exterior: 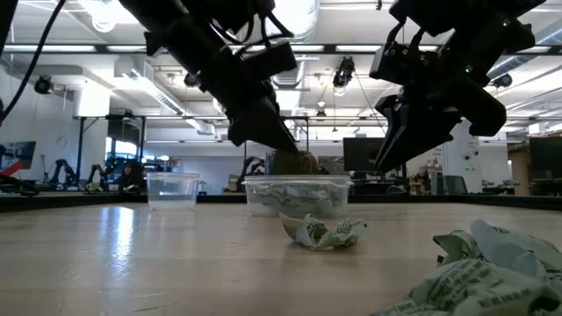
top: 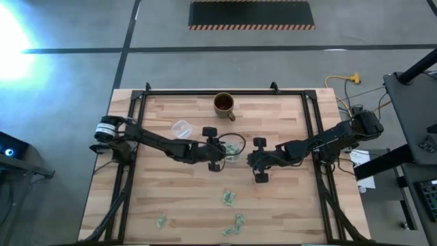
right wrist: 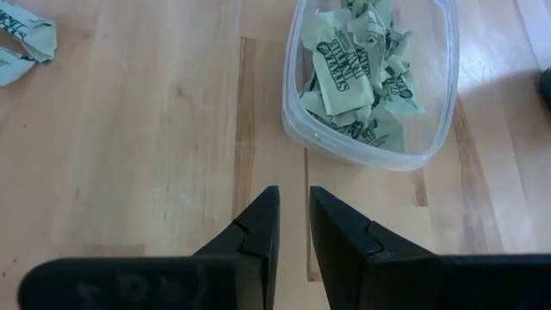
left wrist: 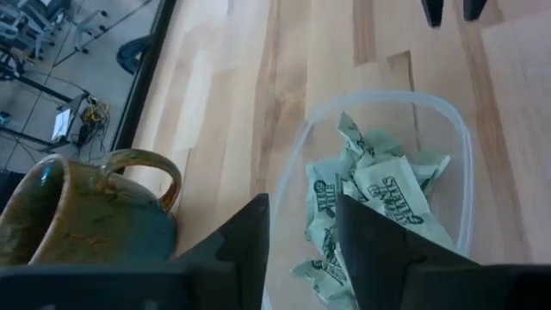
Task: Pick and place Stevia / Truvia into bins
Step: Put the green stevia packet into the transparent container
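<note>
Several pale green-and-white sachets (left wrist: 387, 194) lie heaped in the clear shallow tub (top: 234, 153), which stands on the table's middle. More sachets lie loose toward the near edge (top: 227, 198), (top: 162, 221), (top: 237, 222). My left gripper (left wrist: 301, 250) hangs open over the tub's left rim (left wrist: 288, 198), its fingers clear above the tub in the low view (exterior: 279, 140). My right gripper (right wrist: 294, 215) hovers just right of the tub (right wrist: 370, 155) above bare wood, open by a narrow gap and holding nothing.
A brown-green mug (top: 224, 104) stands near the far edge, behind the tub. A smaller clear square box (top: 181, 128) sits to the left of the tub. Crumpled sachets (exterior: 323, 231) lie in front of the tub. Black frame rails (top: 311, 130) run along the table's sides.
</note>
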You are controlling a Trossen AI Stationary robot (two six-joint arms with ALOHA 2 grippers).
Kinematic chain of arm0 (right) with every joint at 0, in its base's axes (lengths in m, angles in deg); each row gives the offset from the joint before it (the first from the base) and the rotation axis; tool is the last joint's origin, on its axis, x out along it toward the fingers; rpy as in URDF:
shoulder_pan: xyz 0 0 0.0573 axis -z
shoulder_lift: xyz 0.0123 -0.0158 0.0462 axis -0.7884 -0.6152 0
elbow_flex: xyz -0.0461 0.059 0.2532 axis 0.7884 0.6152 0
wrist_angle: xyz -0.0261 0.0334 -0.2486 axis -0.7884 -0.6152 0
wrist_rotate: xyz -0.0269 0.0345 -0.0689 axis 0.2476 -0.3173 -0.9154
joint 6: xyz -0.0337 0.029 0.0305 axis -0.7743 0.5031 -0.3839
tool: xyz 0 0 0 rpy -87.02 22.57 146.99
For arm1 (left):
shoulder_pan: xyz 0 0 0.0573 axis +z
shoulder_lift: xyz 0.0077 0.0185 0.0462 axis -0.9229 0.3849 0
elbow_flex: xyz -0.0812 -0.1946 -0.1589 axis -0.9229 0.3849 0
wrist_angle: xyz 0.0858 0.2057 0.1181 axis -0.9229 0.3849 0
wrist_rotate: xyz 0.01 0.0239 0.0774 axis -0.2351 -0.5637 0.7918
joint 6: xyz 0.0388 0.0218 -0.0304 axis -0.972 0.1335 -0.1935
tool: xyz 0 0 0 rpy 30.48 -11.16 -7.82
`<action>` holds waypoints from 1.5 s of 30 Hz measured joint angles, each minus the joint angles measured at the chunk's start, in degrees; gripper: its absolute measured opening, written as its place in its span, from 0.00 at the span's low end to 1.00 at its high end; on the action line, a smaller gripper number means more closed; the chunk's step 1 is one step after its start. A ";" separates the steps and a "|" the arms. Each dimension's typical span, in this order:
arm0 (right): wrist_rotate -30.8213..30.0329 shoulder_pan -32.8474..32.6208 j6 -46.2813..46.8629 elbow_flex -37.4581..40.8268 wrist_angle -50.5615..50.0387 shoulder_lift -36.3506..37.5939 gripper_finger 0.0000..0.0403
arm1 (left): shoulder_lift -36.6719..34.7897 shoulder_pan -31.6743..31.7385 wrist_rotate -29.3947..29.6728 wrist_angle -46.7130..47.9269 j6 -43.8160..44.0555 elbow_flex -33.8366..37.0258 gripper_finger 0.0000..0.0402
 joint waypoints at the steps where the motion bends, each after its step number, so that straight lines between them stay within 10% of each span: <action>1: 0.00 0.00 0.02 0.00 0.02 -0.02 0.14 | -0.69 -0.38 0.01 0.49 0.34 0.02 0.30; 25: 19.46 -8.45 4.74 0.44 18.24 -0.02 0.14 | -10.66 -18.01 3.62 19.49 23.63 10.08 0.31; 45: 13.38 -12.87 1.04 -1.45 33.83 -16.46 0.28 | -15.84 -27.50 4.67 18.72 25.93 10.60 0.31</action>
